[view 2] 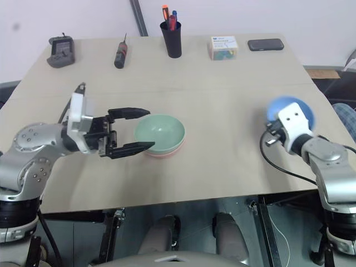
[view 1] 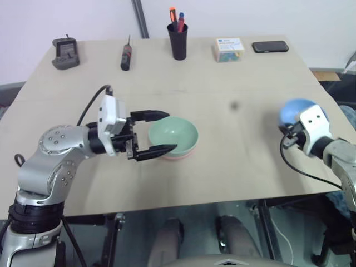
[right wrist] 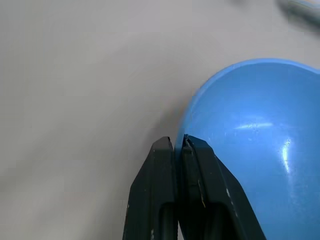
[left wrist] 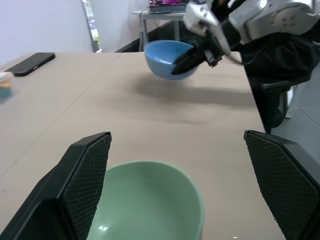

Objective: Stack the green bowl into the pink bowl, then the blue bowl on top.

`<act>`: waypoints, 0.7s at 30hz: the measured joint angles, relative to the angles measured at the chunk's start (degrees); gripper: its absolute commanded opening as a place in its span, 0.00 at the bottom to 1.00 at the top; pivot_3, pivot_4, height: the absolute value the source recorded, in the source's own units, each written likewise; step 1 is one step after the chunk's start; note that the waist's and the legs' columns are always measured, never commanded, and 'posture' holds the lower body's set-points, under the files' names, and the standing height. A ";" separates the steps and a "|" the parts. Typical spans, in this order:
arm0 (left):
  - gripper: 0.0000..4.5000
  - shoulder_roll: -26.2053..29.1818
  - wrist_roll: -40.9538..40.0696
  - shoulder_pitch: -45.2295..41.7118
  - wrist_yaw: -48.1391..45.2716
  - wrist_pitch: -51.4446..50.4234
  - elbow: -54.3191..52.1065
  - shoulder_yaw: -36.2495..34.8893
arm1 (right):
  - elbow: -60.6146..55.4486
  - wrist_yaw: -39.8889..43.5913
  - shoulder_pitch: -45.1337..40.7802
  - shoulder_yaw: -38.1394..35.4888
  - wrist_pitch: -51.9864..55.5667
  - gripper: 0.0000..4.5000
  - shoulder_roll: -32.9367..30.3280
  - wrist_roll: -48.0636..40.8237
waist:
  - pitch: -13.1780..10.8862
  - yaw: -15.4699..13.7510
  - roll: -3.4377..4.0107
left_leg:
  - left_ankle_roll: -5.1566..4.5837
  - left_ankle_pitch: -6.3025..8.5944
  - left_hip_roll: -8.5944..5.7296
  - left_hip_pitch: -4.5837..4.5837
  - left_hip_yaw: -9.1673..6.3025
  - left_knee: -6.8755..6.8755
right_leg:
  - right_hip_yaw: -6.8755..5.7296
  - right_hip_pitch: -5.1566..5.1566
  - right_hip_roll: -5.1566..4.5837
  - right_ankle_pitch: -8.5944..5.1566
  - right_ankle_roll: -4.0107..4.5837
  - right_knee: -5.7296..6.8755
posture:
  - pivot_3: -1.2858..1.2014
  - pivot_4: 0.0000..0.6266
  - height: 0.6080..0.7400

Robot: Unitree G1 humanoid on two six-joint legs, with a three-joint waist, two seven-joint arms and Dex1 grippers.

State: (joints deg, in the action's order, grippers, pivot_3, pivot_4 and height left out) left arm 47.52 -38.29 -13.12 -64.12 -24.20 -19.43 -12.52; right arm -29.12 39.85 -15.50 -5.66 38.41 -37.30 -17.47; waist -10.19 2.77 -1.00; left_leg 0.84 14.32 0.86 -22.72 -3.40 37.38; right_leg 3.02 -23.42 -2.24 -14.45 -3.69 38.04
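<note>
Round pale pink plastic bowl (view 1: 177,156) mostly hidden: only thin rim peeks out under round mint-green plastic bowl (view 1: 173,136) nested in it, middle of frame. Left gripper (view 1: 159,133) beside green bowl, fingers wide apart, holding nothing. Right gripper (right wrist: 176,150) pinched tight on rim of round sky-blue plastic bowl (view 2: 289,111), lifted off table at right of frame. Light wooden table (view 1: 233,167); black pen cup (view 1: 178,40), black phone (view 1: 270,47) along top edge. White wall behind.

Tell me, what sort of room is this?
Probably an office or lab workspace: a plain wooden table carries a black pen cup, a screwdriver and a phone, with another desk behind.
</note>
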 measured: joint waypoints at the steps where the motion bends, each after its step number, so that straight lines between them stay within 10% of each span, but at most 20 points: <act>1: 1.00 0.25 0.19 1.04 -0.17 0.09 0.51 -0.60 | -2.17 1.91 -1.15 1.54 -1.22 0.02 0.91 -1.99 | 0.00 -0.14 -0.01 | 0.00 0.00 0.08 -0.02 -0.02 0.00 | -0.04 0.00 0.05 0.00 0.00 -0.02 | 0.52 0.24 1.00; 10: 1.00 2.64 1.56 12.76 -1.03 2.05 2.14 -11.03 | 0.54 10.50 -16.76 17.43 -5.57 0.02 11.82 -7.75 | 0.04 -0.59 -0.13 | 0.01 0.00 0.02 -0.05 -0.03 0.04 | -0.09 -0.01 -0.04 0.01 0.02 -0.03 | 0.52 0.24 1.00; 18: 1.00 1.61 2.04 21.64 0.87 2.40 -1.83 -16.94 | 15.85 15.45 -20.59 29.55 -14.85 0.66 17.85 -0.95 | 0.07 -0.72 -0.19 | 0.02 0.00 -0.02 -0.07 -0.03 0.02 | -0.12 -0.02 -0.12 0.01 0.04 -0.05 | 0.52 0.24 1.00; 21: 1.00 -0.85 1.39 25.27 3.34 1.79 -6.07 -18.50 | 17.82 13.00 -19.70 27.29 -17.16 0.71 17.20 1.14 | 0.06 -0.67 -0.18 | 0.02 0.00 -0.10 -0.10 -0.05 0.02 | -0.12 -0.04 -0.19 0.01 0.03 -0.04 | 0.52 0.24 1.00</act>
State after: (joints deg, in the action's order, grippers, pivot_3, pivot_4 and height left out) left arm 46.67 -36.90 12.15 -60.78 -22.41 -25.50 -31.02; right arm -11.30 52.85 -35.20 21.63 21.25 -20.10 -16.33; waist -10.13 2.10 -1.18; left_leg 0.87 14.32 0.76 -22.82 -3.45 37.39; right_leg 2.90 -23.46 -2.43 -14.43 -3.66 38.00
